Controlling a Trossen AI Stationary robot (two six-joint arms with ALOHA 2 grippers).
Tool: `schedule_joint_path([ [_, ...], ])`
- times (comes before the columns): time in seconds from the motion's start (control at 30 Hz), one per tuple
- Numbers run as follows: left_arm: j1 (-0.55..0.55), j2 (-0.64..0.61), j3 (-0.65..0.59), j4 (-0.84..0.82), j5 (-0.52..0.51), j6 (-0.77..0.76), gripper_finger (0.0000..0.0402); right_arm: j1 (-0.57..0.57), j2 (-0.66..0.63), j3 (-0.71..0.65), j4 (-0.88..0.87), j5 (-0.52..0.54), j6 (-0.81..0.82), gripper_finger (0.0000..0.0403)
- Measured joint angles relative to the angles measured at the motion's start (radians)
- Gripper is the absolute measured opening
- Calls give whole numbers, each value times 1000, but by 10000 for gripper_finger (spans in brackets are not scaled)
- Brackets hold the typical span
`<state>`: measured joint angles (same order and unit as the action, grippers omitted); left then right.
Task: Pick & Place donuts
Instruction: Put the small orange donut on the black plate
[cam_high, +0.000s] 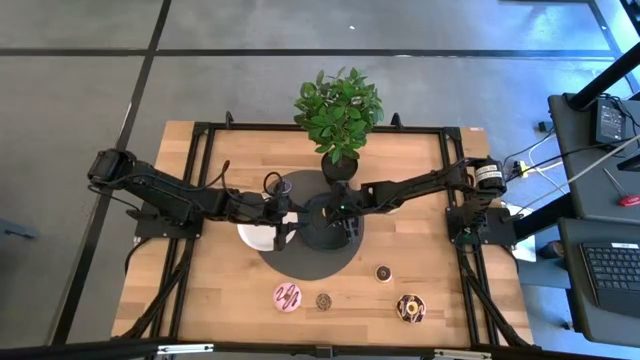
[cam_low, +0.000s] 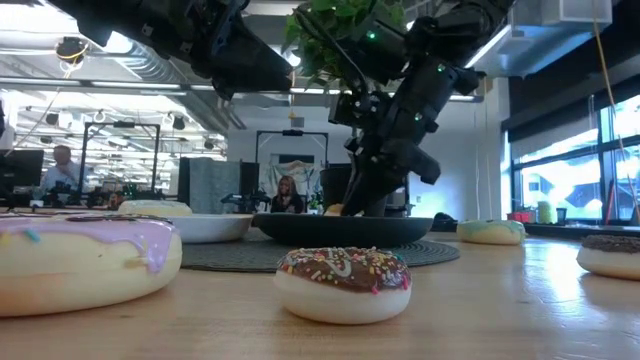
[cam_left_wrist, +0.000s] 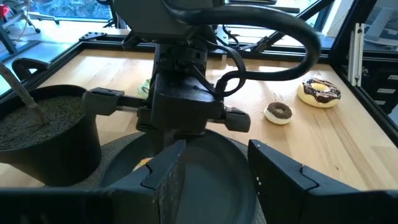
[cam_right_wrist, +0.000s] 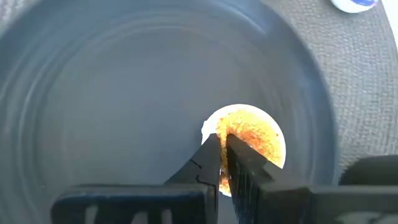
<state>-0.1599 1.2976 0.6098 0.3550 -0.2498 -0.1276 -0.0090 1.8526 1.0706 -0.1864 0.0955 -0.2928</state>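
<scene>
Resting on the round grey mat, the black plate (cam_right_wrist: 93, 93) holds an orange donut (cam_right_wrist: 261, 134) lying flat, clearly visible only from the right wrist; the right pincer (cam_right_wrist: 224, 158) is nearly pressed together on its rim. The left pincer (cam_left_wrist: 214, 168) hangs spread nearby.

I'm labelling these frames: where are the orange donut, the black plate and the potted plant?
orange donut (cam_right_wrist: 256, 138): right wrist view, its icing.
black plate (cam_right_wrist: 112, 93): right wrist view, bare inner floor.
potted plant (cam_high: 339, 108): high view, its leaves.
</scene>
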Motion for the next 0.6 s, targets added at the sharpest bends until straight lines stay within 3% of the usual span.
schedule_joint_path([
  [0.17, 0, 0, 0, 0, 0, 0, 169, 0, 0, 0, -8, 0, 0, 32],
  [0.6, 0, 0, 0, -1, 0, -16, 169, 0, -22, 0, -18, 16, 26, 115],
])
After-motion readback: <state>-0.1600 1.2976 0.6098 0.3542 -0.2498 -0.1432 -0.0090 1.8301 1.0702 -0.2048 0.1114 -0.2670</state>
